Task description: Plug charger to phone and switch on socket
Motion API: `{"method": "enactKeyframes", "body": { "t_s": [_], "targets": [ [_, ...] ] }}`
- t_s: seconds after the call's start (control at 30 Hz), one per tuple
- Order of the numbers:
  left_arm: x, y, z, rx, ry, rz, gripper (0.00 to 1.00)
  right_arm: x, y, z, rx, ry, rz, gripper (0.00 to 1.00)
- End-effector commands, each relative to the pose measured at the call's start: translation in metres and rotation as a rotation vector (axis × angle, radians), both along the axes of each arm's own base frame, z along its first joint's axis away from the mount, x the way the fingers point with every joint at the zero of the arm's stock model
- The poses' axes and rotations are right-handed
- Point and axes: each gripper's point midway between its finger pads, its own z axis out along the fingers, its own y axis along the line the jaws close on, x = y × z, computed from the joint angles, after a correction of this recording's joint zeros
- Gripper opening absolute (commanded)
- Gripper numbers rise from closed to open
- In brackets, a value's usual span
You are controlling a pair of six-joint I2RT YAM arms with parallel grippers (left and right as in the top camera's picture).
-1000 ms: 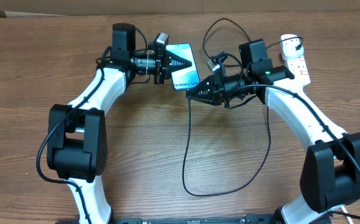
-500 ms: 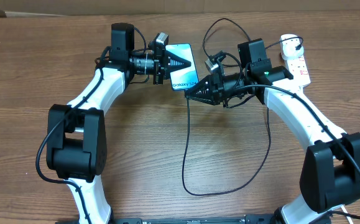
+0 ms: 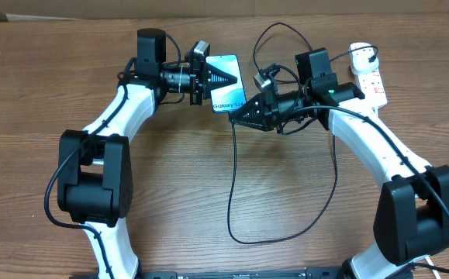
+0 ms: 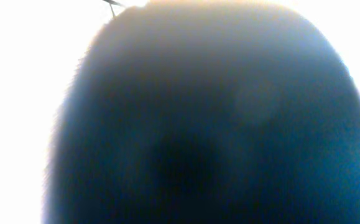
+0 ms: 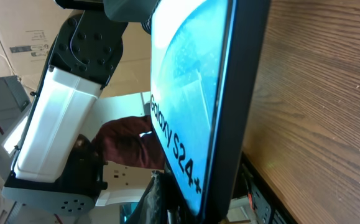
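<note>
The phone [image 5: 192, 87] screen reads "Galaxy S24" in dark letters.

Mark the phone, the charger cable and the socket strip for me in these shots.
phone [image 3: 229, 99]: overhead view, lit screen beside the lettering.
charger cable [image 3: 230, 194]: overhead view, left run of the long loop.
socket strip [image 3: 372, 77]: overhead view, white body below its rounded head.
</note>
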Motion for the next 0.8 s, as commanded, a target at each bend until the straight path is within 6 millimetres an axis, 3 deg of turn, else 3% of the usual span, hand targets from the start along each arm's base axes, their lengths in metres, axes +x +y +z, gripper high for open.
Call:
{"method": "enactKeyframes", "body": {
  "t_s": [0.0,0.5,0.57,0.67,0.77],
  "targets": [
    [-0.0283,-0.0101,0.0221,-0.092,-0.017,-0.147,0.04,0.0057,-0.0015,0.0077,0.003,-0.05,-0.013,0.04],
    [-0.0336,-0.0195,0.0215,-0.089,-0.017,-0.166,0.04,0.007,-0.002,0.0069,-0.002,-0.055,-0.018,0.06],
    [-0.0331,-0.0196,0.0211,-0.087,-0.018,-0.163,0.04,0.007,-0.002,0.0069,-0.002,-0.055,-0.018,0.17],
    [-0.032,-0.0197,0.0203,-0.082,-0.019,-0.157,0.04,0.007,-0.002,0.0069,-0.002,-0.054,-0.018,0.77],
    [-0.0308,-0.0196,0.0196,-0.078,-0.02,-0.151,0.04,0.007,-0.002,0.0069,-0.002,-0.054,-0.018,0.81]
  ]
}}
